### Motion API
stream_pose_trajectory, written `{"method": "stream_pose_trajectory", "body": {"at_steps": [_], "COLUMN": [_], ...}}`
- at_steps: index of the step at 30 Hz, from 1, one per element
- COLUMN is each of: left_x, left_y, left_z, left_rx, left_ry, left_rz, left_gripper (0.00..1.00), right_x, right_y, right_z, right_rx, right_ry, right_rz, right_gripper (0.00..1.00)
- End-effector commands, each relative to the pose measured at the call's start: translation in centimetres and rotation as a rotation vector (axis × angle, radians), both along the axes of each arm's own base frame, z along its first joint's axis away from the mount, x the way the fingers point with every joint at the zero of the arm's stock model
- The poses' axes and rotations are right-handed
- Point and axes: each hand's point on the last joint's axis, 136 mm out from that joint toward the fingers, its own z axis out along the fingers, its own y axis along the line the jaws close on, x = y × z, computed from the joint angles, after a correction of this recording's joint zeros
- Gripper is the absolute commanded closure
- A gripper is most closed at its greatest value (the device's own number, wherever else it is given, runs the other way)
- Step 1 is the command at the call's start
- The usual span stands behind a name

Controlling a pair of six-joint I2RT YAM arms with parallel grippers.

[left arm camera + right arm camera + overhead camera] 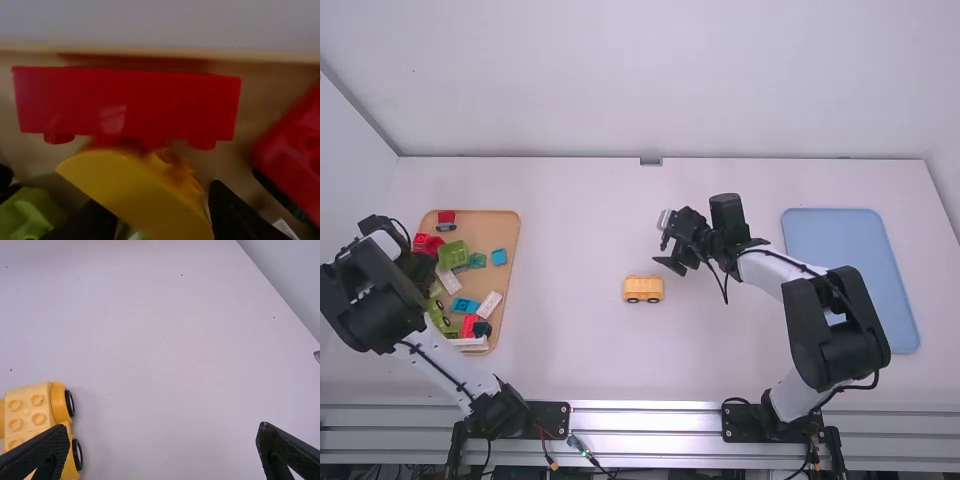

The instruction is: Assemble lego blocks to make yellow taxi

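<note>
Left gripper (pixel 156 205): closing around curved yellow brick (pixel 135 190), near tray's (pixel 509 224) left edge
Right gripper (pixel 164 431): fingers wide apart
Yellow taxi chassis (pixel 643 289): inward from worktop's (pixel 580 350) near edge
Risk: tilted grip could snag red brick (pixel 125 102), twisting free

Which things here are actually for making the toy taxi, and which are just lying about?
For the taxi:
yellow wheeled base
yellow curved block

Apparently just lying about:
tan tray holding blocks
red bricks, green bricks, blue bricks
pale blue tray
</note>
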Motion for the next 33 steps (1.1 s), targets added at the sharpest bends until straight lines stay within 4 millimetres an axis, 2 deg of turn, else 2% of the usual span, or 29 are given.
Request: {"method": "stream_pose_trajectory", "body": {"at_steps": [1, 7, 18, 21, 22, 24, 26, 28, 30, 31, 32, 33], "left_x": [-0.6, -1.4, -1.6, -1.5, -1.5, -1.9, -2.2, -2.1, -2.1, -2.1, -2.1, -2.0], "left_y": [-0.7, -1.2, -1.2, -1.1, -1.1, -1.1, -1.0, -0.8, -0.7, -0.7, -0.7, -0.7], "left_z": [-1.0, -1.1, -1.2, -1.1, -1.1, -1.1, -1.1, -1.1, -1.1, -1.1, -1.1, -1.1], "left_rx": [-0.039, -0.061, -0.069, -0.068, -0.066, -0.061, -0.043, -0.041, -0.045, -0.045, -0.047, -0.047], "left_ry": [-0.004, -0.005, -0.035, -0.043, -0.041, -0.028, -0.01, -0.014, -0.027, -0.027, -0.027, -0.027], "left_rz": [0.126, 0.295, 0.472, 0.475, 0.475, 0.48, 0.479, 0.481, 0.486, 0.486, 0.486, 0.484], "left_gripper": [0.51, 0.47, 0.37, 0.09, 0.07, 0.09, 0.18, 0.21, 0.32, 0.32, 0.41, 0.43], "right_x": [0.2, 0.2, 0.2, 0.2, 0.2, 0.2, 0.2, 0.2, 0.2, 0.2, 0.2, 0.2], "right_y": [0.0, 0.0, 0.0, 0.0, 0.0, 0.0, 0.0, 0.0, 0.0, 0.0, 0.0, 0.0], "right_z": [0.5, 0.5, 0.5, 0.5, 0.5, 0.5, 0.5, 0.5, 0.5, 0.5, 0.5, 0.5], "right_rx": [0.007, 0.007, 0.007, 0.007, 0.007, 0.007, 0.007, 0.007, 0.007, 0.007, 0.007, 0.007], "right_ry": [-0.005, -0.004, -0.004, -0.004, -0.004, -0.004, -0.004, -0.004, -0.004, -0.004, -0.004, -0.003], "right_rz": [-0.003, -0.004, -0.004, -0.004, -0.004, -0.004, -0.004, -0.005, -0.004, -0.004, -0.004, -0.004], "right_gripper": [0.01, 0.01, 0.01, 0.01, 0.01, 0.01, 0.01, 0.01, 0.01, 0.01, 0.01, 0.01]}}
